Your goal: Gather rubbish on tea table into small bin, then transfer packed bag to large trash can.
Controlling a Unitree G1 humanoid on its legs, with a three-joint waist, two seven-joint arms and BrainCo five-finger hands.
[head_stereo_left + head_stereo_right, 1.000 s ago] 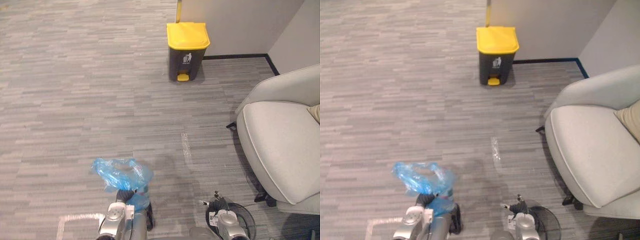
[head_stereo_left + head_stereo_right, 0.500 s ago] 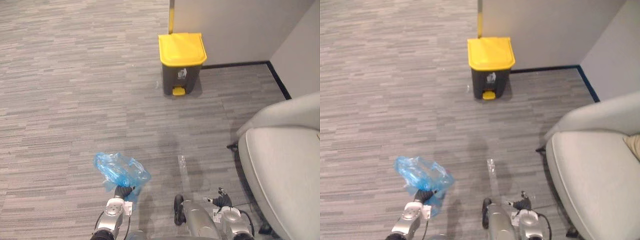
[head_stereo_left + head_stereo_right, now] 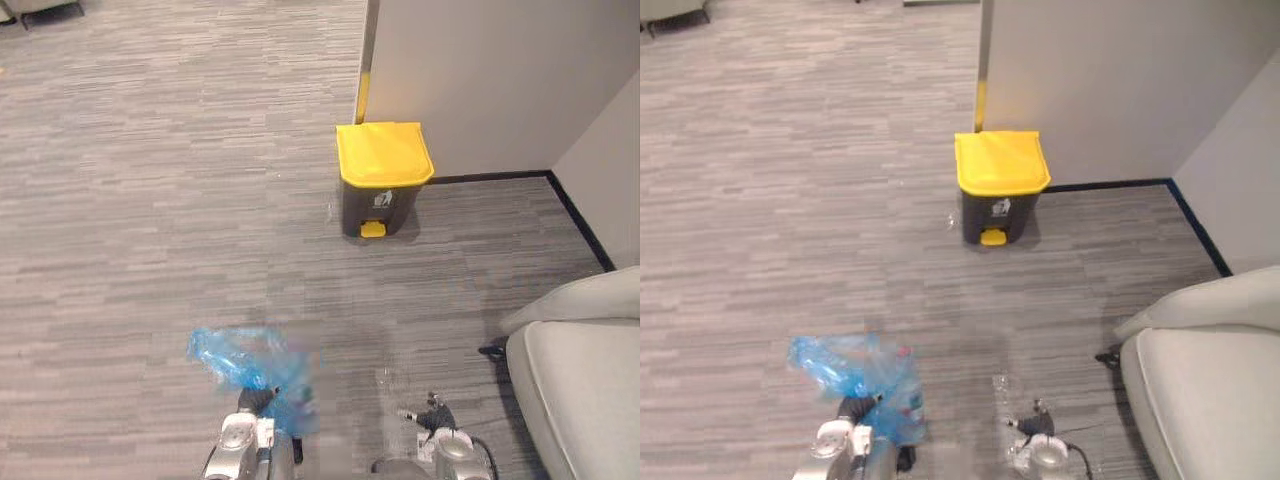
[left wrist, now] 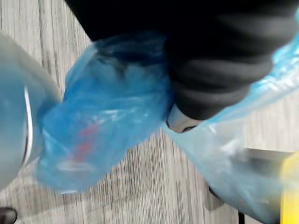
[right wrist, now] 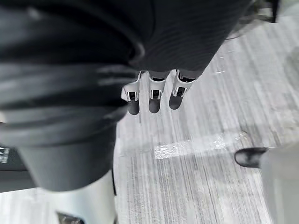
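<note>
Blue bag bunched over my left hand, whose hold I cannot tell under the film; right hand slack, empty. Carry it high toward the yellow-lidded trash can, probably pedal-opened.

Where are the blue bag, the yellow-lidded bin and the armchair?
blue bag [image 3: 245,357], left eye view, crumpled middle.
yellow-lidded bin [image 3: 384,153], left eye view, lid top.
armchair [image 3: 580,395], left eye view, seat cushion.
</note>
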